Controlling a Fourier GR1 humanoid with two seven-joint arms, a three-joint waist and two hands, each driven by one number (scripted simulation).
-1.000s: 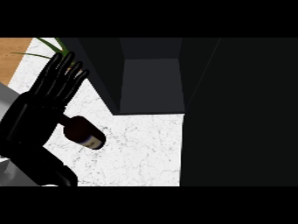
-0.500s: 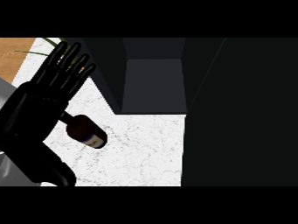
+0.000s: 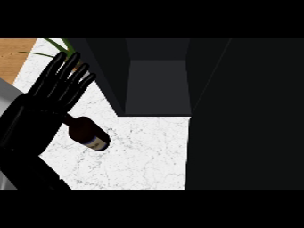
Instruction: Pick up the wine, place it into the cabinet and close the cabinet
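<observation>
My left hand [image 3: 32, 120] fills the left side of the frame. It is black, and its fingers [image 3: 65, 78] are straight and spread apart, pointing up and slightly to the right. They are not curled round anything.

The wine [image 3: 92, 135] stands upright on the white worktop [image 3: 141, 156], just right of my palm, in the middle left of the frame. The bottle is dark with a pale band near one end. Its neck end slips behind my hand, so I cannot tell if my palm touches it. My fingers do not hold it.

The cabinet [image 3: 155, 89] is in the upper middle of the frame. It looks open, and I can see a dark grey space inside it. The wine is outside it, lower down and to the left. A wide black shape covers the whole right side of the frame; I cannot tell what it is.

Some thin green leaves [image 3: 55, 44] show at the upper left, behind my fingertips. Next to them is a brown wooden patch [image 3: 6, 53].

My right hand does not show.
</observation>
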